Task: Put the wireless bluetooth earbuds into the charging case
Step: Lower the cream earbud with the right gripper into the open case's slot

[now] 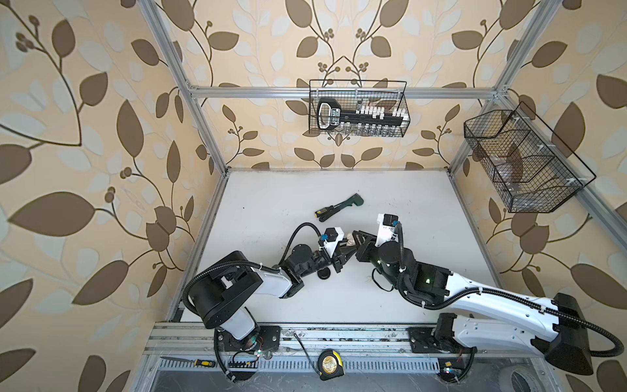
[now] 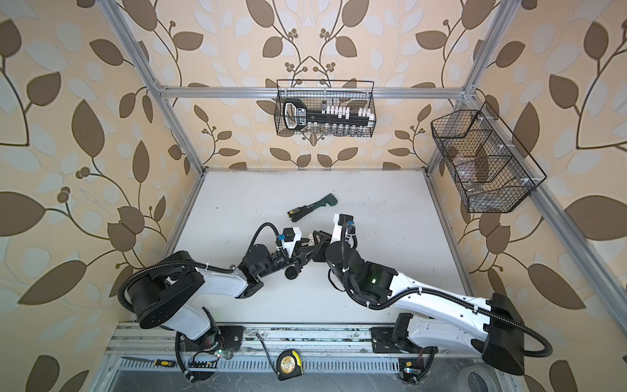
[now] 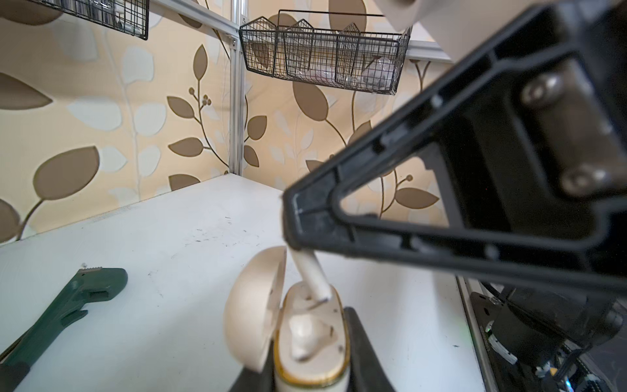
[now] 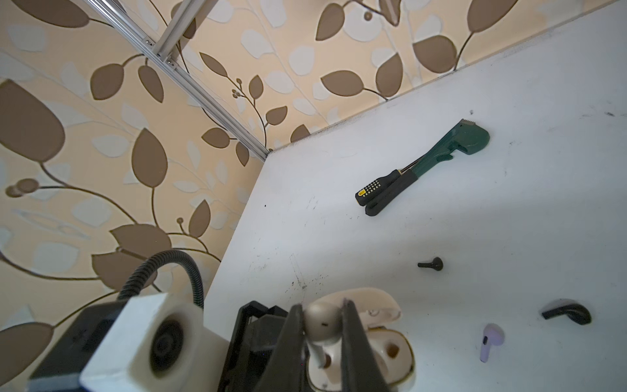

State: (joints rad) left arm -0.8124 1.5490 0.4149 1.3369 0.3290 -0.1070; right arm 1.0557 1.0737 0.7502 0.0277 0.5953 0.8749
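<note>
Two claws meet over the middle of the worktop in both top views, the left claw and right claw tip to tip.

From the left wrist, the left claw is clamped on the open cream charging case. A cream earbud slants stem-first into its mouth.

From the right wrist, the right claw pinches that earbud's head. Two black earbuds and a lilac earbud lie loose beside the case. A green wrench and a screwdriver lie nearer the far edge.
</note>
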